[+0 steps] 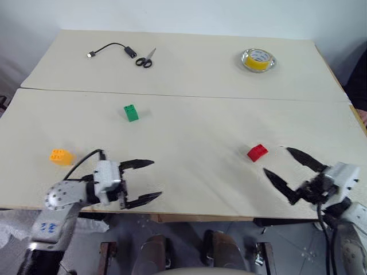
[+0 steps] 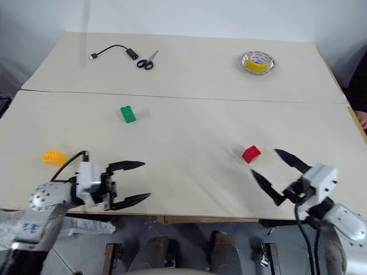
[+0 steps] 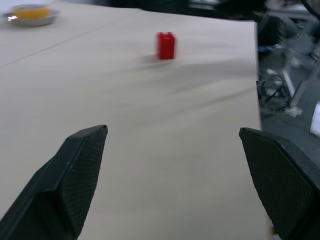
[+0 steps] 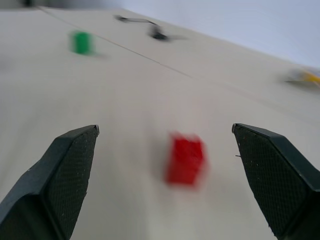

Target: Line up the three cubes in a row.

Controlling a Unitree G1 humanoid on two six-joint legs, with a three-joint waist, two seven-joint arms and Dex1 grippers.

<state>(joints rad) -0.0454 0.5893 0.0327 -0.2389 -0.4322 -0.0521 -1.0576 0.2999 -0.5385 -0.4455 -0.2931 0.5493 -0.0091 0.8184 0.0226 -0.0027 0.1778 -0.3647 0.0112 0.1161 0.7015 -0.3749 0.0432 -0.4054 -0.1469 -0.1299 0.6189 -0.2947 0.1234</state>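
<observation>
Three cubes lie scattered: red cube (image 1: 257, 152), green cube (image 1: 131, 113), orange-yellow cube (image 1: 60, 156).

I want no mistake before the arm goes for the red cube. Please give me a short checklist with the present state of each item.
1. Right gripper jaws open wide enough for the red cube: ok.
2. Red cube lies ahead between the right jaws, in the right wrist view: ok.
3. Red cube free of the gripper, nothing touching it: ok.
4. Left gripper open, holding nothing, apart from the red cube: ok.
5. Cubes already in a row: not ok; the green cube sits farther back and the orange cube far to the left.
6. Tape roll, scissors and cable lie at the far side, away from the cubes: ok.
</observation>
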